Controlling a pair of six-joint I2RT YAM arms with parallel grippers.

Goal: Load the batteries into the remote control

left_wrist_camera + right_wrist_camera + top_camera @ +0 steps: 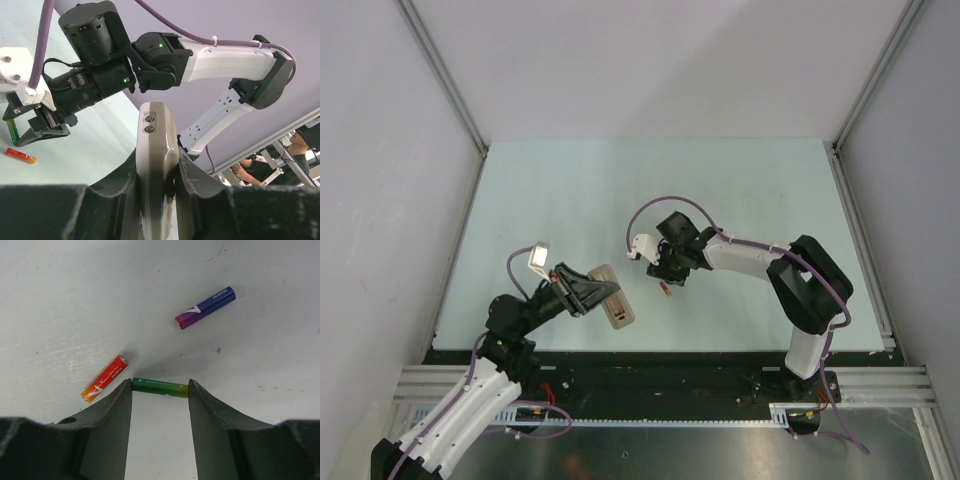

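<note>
Currently the left gripper (157,170) is clenched on the remote control (156,130), which sits edge-on between the fingers with its far end sticking out past them. Battery bay isn't readable in any view, so can't tell what's in it. Right gripper (160,394) is pinching the green battery (160,387) end to end between its fingertips, close to the table (570,190). Red battery (104,378) lies loose on the table just beside one finger. Dark blue battery (206,307) lies farther out, apart from both.
</note>
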